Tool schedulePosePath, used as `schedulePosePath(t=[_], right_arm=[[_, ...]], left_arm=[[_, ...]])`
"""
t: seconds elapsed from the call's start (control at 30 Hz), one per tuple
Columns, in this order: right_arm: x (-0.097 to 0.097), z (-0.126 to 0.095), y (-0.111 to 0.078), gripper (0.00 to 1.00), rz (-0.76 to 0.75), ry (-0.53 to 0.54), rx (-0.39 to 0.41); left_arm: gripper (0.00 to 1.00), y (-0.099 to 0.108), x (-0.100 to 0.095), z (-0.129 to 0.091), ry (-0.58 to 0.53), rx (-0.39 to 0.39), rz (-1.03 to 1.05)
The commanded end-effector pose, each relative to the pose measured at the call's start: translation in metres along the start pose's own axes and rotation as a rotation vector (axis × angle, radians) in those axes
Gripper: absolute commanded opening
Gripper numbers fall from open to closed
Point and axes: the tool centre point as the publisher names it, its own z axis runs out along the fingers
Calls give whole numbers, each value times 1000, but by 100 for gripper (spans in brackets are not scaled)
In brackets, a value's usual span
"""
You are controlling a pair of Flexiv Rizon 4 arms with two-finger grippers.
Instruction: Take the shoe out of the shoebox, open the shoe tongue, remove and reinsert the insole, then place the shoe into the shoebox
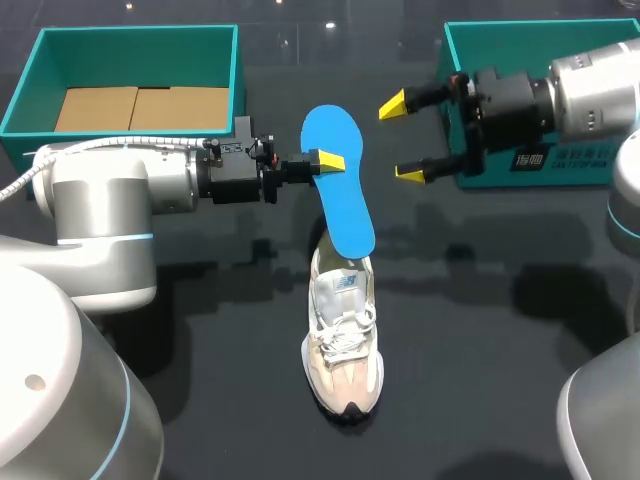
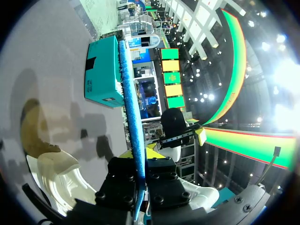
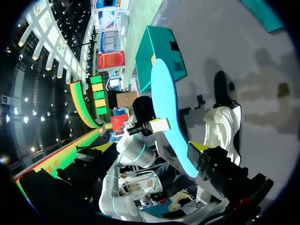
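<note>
Pinching the insole (image 1: 338,180) at its left edge, upper middle of the frame: left jaws, clamped on both faces. In the left wrist view, blue sheet edge-on between the yellow tips. Hanging on a slant, top end toward the upper edge, lower end just at the collar of the shoe (image 1: 343,345).

Shoe flat on the table (image 1: 200,330), lower middle, toe toward the bottom edge, well apart from the shoebox (image 1: 30,70) at upper left. Right jaws spread wide at upper right, just beside the insole, touching nothing, in front of a second teal box (image 1: 470,40).

Judged step: the insole work — either drawing it clear or feeding it back in, no telling which from here.

For feeding back in:
- Keep the pinch firm and at the edge, well away from the end going in.
- Aim the lower end down the throat of the shoe, toward the toe, not at the heel wall.
- Lay the sheet flatter on the way down, to match the sole and avoid a buckle.
- Bring the right jaws down to steady the heel or hold the tongue open — probably a light shoe, likely to slide or tip under a push.
- Let go only once seated flat, with no corner riding up the side.
</note>
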Motion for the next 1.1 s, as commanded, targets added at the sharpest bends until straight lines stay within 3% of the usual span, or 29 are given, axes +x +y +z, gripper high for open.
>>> schedulePosePath(t=[0.03, 0.43, 0.5, 0.57, 0.9, 1.03, 1.1], right_arm=[[-4, 2, 0, 100, 1, 32, 1], [-11, 5, 1, 100, -22, 93, 32], [-12, 5, 1, 100, -38, 113, 39], [-12, 5, 1, 100, -42, 120, 44], [-12, 5, 1, 100, -42, 120, 44], [-12, 5, 1, 100, -42, 120, 44], [-12, 5, 1, 100, -42, 120, 44]], left_arm=[[0, -1, 0, -1, 3, 0, 26], [0, -15, 28, -26, 72, 1, 487], [0, -18, 33, -27, 94, 32, 649], [0, -22, 38, -32, 50, 116, 866], [0, -22, 38, -32, 50, 116, 866], [0, -20, 46, -31, 18, 86, 1167], [0, -19, 50, -32, 18, 113, 1356]])
